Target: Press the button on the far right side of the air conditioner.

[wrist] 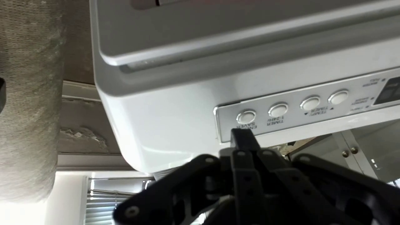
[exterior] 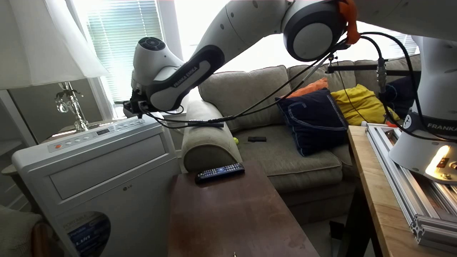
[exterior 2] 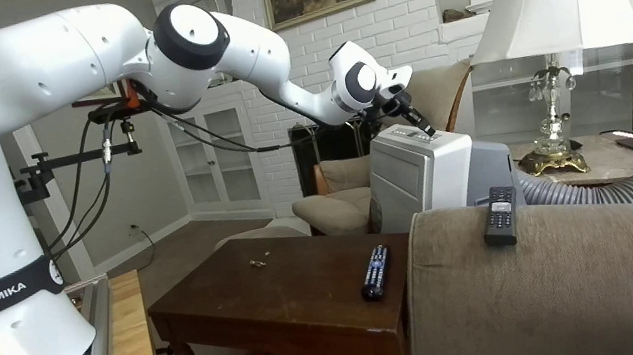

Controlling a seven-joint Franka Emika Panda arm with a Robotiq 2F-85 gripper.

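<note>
The air conditioner [exterior: 103, 178] stands upright, between eight and nine o'clock from the centre of an exterior view, its panel [wrist: 293, 108] along the top. In the wrist view the wanted button [wrist: 246, 117] ends the row; its label, upside down there and partly covered, seems to read Energy Saver. The next button [wrist: 278, 110] lies between two and three o'clock from it.

The gripper [wrist: 244, 132] points in from six o'clock, its fingers [wrist: 243, 161] closed together with nothing between them. The button shows just past the tip, at twelve o'clock; whether the tip touches the panel cannot be told.

The step in hand looks like lining up for the press. The next move probably calls for a small shift towards twelve o'clock in the wrist view, then a short, gentle push with the fingers kept together, clear of the neighbouring button.

Outward from the air conditioner, in an exterior view, the table [exterior: 232, 214] lies between three and four o'clock, the sofa [exterior: 267, 150] between two and three, the lamp [exterior: 39, 50] at eleven.
</note>
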